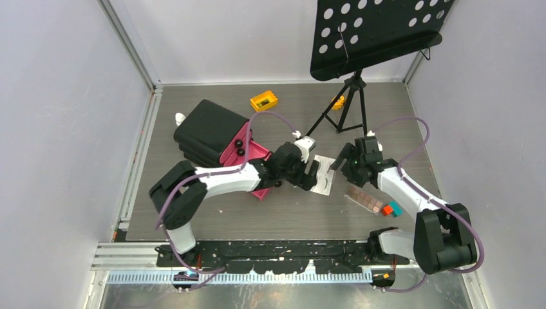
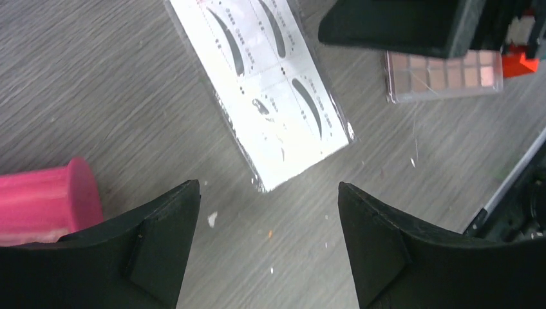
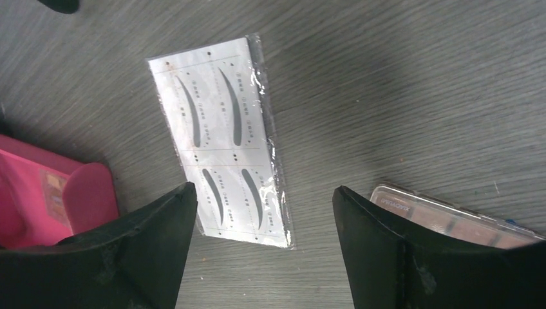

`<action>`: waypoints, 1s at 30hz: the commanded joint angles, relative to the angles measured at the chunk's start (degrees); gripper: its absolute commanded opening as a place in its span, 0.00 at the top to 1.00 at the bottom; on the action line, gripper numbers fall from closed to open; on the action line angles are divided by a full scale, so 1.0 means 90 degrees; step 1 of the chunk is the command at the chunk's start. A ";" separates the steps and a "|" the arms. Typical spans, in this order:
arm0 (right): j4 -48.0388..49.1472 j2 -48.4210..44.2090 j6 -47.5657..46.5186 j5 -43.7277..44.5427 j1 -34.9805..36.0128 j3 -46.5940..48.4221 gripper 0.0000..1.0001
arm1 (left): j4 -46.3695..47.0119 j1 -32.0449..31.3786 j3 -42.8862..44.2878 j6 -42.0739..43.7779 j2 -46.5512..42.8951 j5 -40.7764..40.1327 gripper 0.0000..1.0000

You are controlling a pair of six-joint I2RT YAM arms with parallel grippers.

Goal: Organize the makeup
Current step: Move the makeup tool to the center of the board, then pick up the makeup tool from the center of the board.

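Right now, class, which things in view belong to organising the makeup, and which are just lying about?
Makeup: white eyebrow card, brown palette, orange and teal blocks, white bottle.
Lying about: black music stand, black chest with pink drawers.

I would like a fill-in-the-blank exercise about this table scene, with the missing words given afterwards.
1. The left gripper and the right gripper are both ___, holding nothing.
2. The colour of the card on the table is ___.
3. The drawer pulled out of the black chest has the colour ___.
4. The small box near the far edge has the colour ___.

Missing words: open; white; pink; yellow.
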 commanded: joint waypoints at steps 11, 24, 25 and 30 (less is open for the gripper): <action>0.0600 0.0514 0.0029 -0.0772 -0.0353 -0.0225 0.22 | 0.1270 0.0481 0.0921 -0.0653 0.1865 0.1034 0.46; 0.1361 0.1247 0.0306 -0.1326 -0.0376 -0.0468 0.22 | 0.0992 0.0481 0.0878 -0.0522 0.2186 0.1024 0.53; 0.1450 0.1305 0.0349 -0.1359 -0.0382 -0.0499 0.22 | 0.0982 0.0481 0.0863 -0.0524 0.2192 0.1029 0.54; 0.1942 0.1516 0.0621 -0.1493 -0.0385 -0.0677 0.22 | 0.0970 0.0481 0.0813 -0.0519 0.2237 0.1103 0.55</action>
